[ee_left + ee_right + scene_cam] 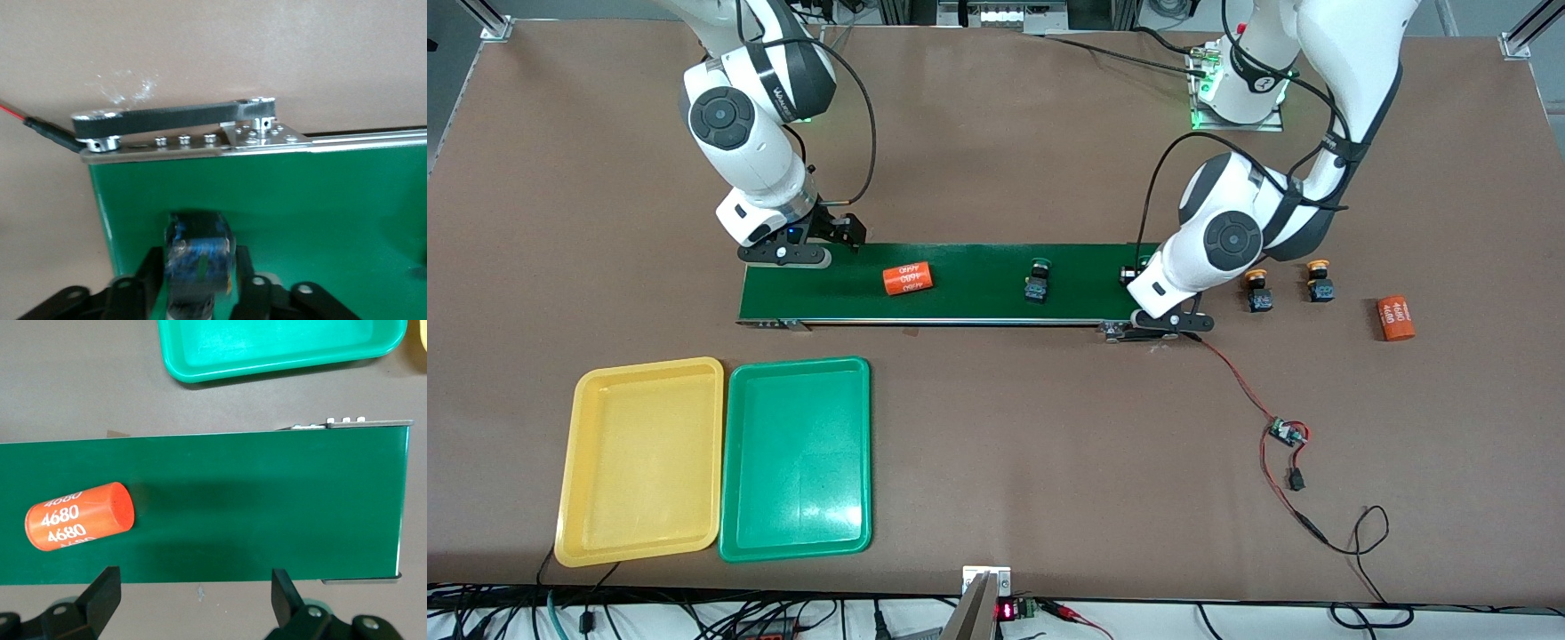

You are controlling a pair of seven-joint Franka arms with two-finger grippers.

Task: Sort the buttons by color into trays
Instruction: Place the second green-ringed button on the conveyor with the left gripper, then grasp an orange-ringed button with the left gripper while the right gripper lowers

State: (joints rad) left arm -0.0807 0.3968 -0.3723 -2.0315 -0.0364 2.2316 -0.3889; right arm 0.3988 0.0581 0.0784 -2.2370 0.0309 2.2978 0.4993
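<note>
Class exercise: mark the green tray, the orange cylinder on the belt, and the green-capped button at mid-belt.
green tray [796, 462], front view, bare floor.
orange cylinder [908, 278], front view, numbered side.
green-capped button [1038, 281], front view, body.

Left gripper [199, 280] low, fingers slightly parted, right gripper [193, 597] spread wide

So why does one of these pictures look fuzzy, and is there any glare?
Left wrist view: the button between the left gripper fingers is blurred, too close to the lens, while the conveyor belt edge looks sharper. Front view: soft ceiling-light sheen on the green tray. Right wrist view: crisp, with a faint shadow across the belt beside the orange cylinder.
</note>
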